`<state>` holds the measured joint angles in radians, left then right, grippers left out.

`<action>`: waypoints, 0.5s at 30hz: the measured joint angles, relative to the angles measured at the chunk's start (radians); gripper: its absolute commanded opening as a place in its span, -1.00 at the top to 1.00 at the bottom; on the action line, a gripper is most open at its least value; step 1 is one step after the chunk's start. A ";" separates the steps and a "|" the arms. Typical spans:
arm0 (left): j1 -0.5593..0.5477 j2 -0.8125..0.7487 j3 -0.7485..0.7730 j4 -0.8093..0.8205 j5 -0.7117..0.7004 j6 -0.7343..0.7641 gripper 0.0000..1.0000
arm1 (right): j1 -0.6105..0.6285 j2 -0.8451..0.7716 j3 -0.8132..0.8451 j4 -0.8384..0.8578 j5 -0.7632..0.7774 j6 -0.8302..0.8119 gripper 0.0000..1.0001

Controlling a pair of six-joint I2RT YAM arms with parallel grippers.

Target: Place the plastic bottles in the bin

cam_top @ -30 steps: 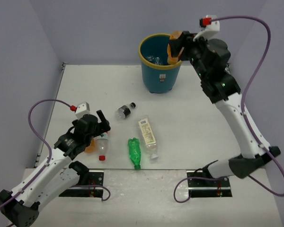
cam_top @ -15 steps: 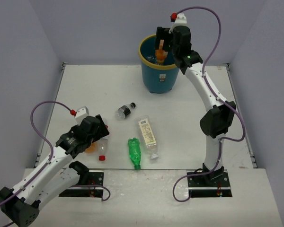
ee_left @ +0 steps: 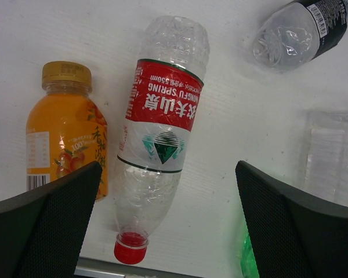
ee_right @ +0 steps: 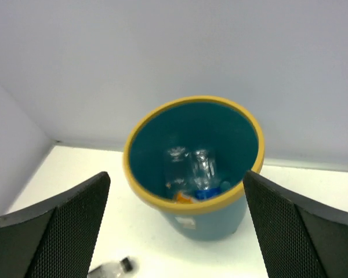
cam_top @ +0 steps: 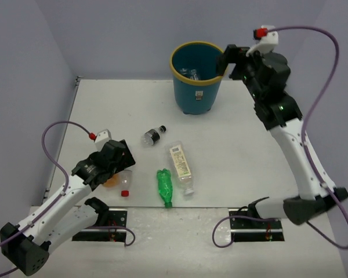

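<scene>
Your left pincer (ee_left: 168, 168) open, directly over red-label bottle (ee_left: 162, 133) | bottle's length square to closing line | right pincer (ee_right: 177, 174) open, well apart.

The right tool (cam_top: 225, 59) hangs beside the bin (cam_top: 194, 96), the left tool (cam_top: 124, 161) low over the red-label bottle.

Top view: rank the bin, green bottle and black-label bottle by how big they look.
Largest to smallest: bin, by far the biggest; green bottle; black-label bottle, clearly shorter than the green one.
</scene>
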<state>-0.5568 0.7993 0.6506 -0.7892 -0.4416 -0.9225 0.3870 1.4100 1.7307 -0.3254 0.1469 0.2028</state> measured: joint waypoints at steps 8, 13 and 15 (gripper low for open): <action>0.000 0.090 -0.001 0.064 -0.001 0.028 -1.00 | 0.000 -0.532 -0.676 0.103 -0.081 0.166 -0.97; 0.000 0.180 -0.016 0.168 0.010 0.054 -1.00 | 0.001 -0.633 -0.926 0.070 -0.143 0.245 -0.97; 0.000 0.226 -0.026 0.215 0.018 0.071 -1.00 | 0.001 -0.650 -0.953 0.015 -0.141 0.258 -0.97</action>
<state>-0.5568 1.0252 0.6243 -0.5746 -0.4231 -0.8514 0.3878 0.7599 0.7775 -0.3102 0.0057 0.4609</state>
